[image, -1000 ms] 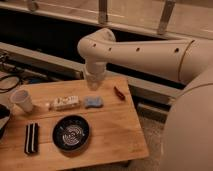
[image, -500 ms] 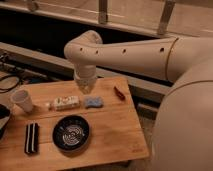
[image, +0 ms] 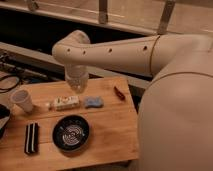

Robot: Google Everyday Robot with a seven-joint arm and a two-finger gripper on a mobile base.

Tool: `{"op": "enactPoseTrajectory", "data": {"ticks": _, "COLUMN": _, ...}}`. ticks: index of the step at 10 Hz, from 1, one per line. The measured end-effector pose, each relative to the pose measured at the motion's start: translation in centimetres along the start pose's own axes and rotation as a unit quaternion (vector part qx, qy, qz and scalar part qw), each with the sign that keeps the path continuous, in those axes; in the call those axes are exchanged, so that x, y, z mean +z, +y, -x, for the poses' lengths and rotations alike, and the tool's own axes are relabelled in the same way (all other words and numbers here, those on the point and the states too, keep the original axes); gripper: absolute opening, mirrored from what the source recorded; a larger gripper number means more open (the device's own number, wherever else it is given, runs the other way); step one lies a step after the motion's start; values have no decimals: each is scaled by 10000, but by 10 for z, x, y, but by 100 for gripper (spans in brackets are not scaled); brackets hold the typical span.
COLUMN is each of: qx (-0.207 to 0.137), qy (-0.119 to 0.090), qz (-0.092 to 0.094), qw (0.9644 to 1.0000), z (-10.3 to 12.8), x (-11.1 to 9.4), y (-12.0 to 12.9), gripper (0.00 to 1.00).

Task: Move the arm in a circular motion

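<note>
Wooden table (image: 107, 135) carries, left to right, a white cup (image: 22, 100), dark bowl (image: 71, 132) and blue sponge (image: 93, 102). Above, the arm (image: 112, 52) reaches leftward from the right; its gripper (image: 76, 82) hangs over the back edge, touching nothing.

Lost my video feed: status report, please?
Gripper above table's back edge, fingers unclear. Arm stretched leftward. Nothing touching it.

A single camera view looks down from high on the robot's own body, angled forward and left over the counter (image: 115, 135). The arm (image: 115, 50) stretches from the near right into frame, so close it fills the right side; its claw (image: 76, 85) hangs above the counter's far edge.
</note>
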Motion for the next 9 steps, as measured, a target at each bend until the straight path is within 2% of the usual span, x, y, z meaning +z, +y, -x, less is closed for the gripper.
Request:
{"op": "enactPoseTrajectory", "data": {"ticks": 1, "qx": 14, "qy": -48, "qz": -9, "qw": 10000, "z": 2, "x": 1, "y": -7, "gripper": 98}}
{"op": "enactPoseTrajectory", "data": {"ticks": 5, "qx": 38, "qy": -223, "qz": -40, "qw": 9997, "z": 8, "x": -2, "y": -14, "gripper": 100}}
{"op": "enactPoseTrajectory", "data": {"ticks": 7, "qx": 153, "qy": -131, "qz": -56, "qw": 9998, "z": 10, "x": -1, "y": -22, "gripper": 100}}
{"op": "enactPoseTrajectory", "data": {"ticks": 9, "qx": 144, "qy": -64, "qz": -70, "qw": 9999, "z": -4, "x": -2, "y": -13, "gripper": 100}}
